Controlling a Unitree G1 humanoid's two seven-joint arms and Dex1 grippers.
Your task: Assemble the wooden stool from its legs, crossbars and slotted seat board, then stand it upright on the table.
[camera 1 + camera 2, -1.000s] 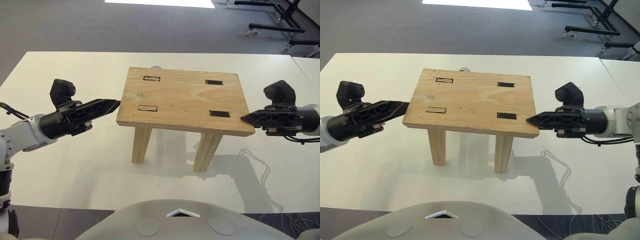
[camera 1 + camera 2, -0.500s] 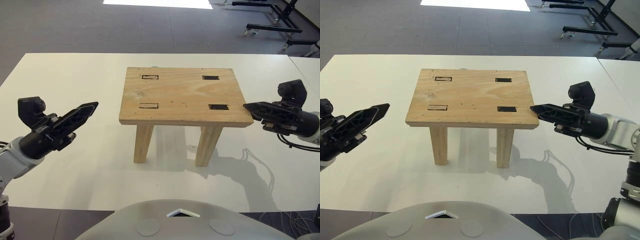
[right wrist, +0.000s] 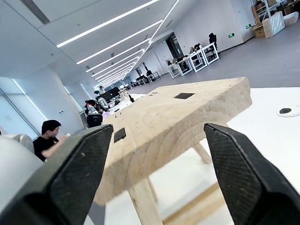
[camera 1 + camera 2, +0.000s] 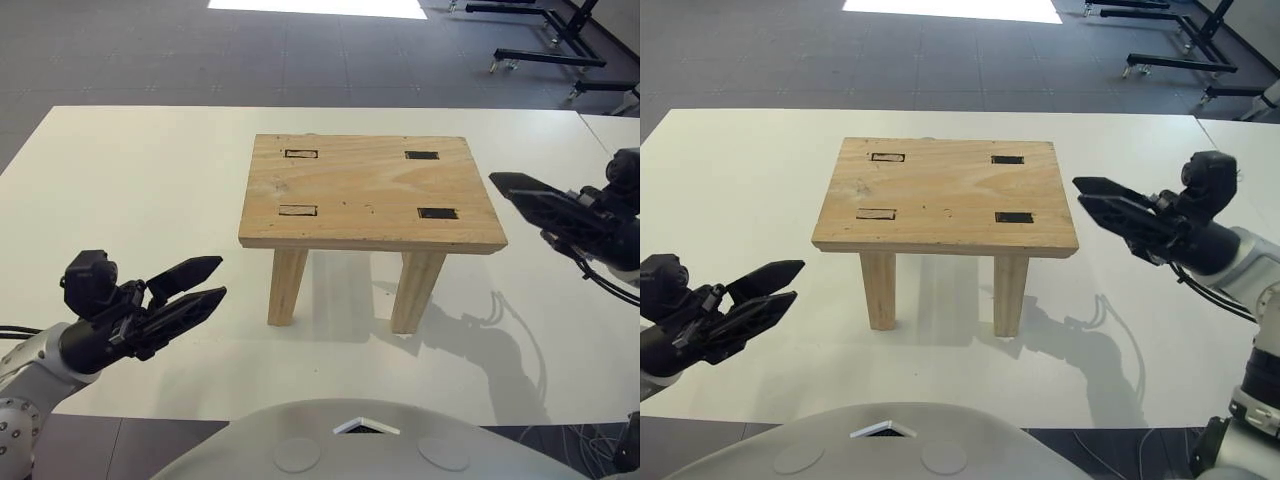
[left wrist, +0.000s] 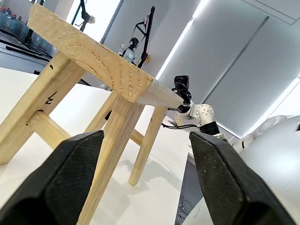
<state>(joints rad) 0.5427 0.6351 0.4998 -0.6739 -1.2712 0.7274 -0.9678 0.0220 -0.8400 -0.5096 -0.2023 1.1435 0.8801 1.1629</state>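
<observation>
A wooden stool (image 4: 372,195) stands upright on its legs near the middle of a white table (image 4: 130,180). Its slotted seat board (image 4: 350,185) is level and faces up, with four dark rectangular slots, one near each corner. The two near legs (image 4: 286,286) rest on the tabletop. From the left wrist view, a crossbar (image 5: 49,130) joins two legs low under the seat. The left gripper (image 4: 221,277) hovers over the near left part of the table, well apart from the stool, pointing toward it. Its two black fingers are spread and hold nothing. The right gripper (image 4: 1080,190) is close beside the right edge of the seat board, at about seat height. Its fingers are also spread and empty. Beyond the table is grey floor with black wheeled frames (image 4: 550,50).
</observation>
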